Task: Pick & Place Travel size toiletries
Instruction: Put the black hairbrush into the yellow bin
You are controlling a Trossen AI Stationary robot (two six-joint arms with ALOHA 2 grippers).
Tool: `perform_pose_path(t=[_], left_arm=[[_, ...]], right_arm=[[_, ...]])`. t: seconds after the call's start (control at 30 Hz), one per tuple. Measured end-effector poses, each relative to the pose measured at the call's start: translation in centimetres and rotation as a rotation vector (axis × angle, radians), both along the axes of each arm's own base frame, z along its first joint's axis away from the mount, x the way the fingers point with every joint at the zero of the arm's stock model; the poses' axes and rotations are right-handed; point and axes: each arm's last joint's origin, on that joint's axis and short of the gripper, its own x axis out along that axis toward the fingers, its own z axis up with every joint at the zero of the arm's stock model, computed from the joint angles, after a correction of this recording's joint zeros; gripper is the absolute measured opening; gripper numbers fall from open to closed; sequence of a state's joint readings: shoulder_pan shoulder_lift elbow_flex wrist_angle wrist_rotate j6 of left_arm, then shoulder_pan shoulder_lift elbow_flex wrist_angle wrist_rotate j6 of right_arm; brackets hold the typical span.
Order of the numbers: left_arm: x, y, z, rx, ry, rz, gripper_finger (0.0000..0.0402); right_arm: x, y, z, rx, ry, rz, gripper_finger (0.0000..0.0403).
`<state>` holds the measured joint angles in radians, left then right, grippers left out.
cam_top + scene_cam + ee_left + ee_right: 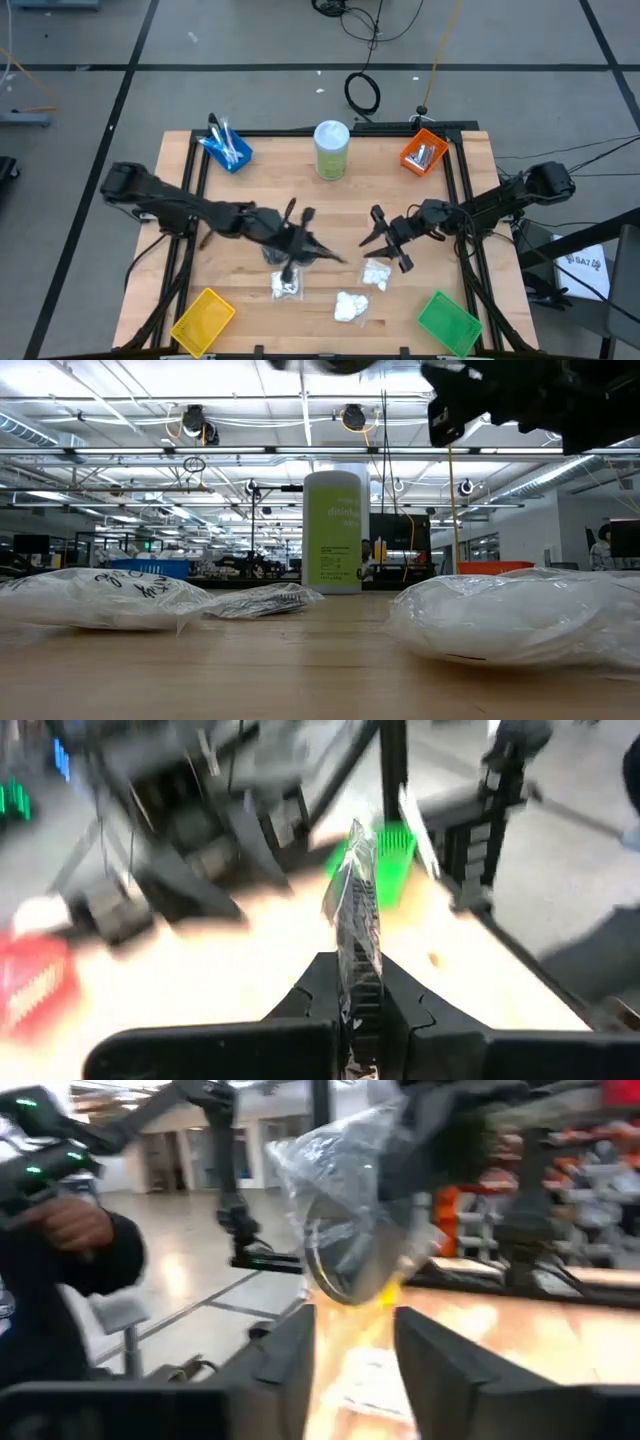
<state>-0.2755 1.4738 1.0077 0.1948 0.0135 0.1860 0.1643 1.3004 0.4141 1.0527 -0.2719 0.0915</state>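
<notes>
My left gripper (360,1020) pinches a crinkled clear packet (358,910) holding a dark disc; my right gripper (355,1345) hangs open.

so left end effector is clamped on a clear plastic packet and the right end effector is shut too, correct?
Not quite. The left end effector is shut on the clear plastic packet, but the right end effector is open, its fingers apart with nothing between them, per the right wrist view.

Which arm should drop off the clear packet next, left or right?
Left, probably. The left gripper is shut on the clear packet, while the right gripper is open and holds nothing, so only the left has something to place.
</notes>
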Motion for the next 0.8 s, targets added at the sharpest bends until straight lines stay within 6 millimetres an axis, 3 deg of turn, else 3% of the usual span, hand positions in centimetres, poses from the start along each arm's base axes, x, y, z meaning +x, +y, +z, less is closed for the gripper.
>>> perform_pose_path(t=[0.13,0.27,0.4,0.63,0.8], left_arm=[[-3.9,-1.2,0.0,-0.094,0.278,0.170,0.0010],[-8.8,-2.6,-1.2,-0.251,0.590,0.479,0.0014],[-12.7,-5.5,-2.1,-0.471,0.783,0.654,0.0010],[-17.5,-10.5,-2.6,-0.907,1.083,0.816,0.0010],[-21.0,-11.2,-3.0,-0.900,1.300,0.992,0.0010]], right_arm=[[-0.1,-1.3,0.3,-0.009,0.021,-0.119,0.0195],[-0.5,-2.4,0.9,-0.020,0.016,-0.185,0.0227],[-1.0,-3.1,1.7,-0.019,-0.011,-0.213,0.0235],[-1.6,-3.9,2.8,-0.058,-0.075,-0.253,0.0235],[-1.8,-4.0,2.9,-0.033,-0.073,-0.254,0.0234]])
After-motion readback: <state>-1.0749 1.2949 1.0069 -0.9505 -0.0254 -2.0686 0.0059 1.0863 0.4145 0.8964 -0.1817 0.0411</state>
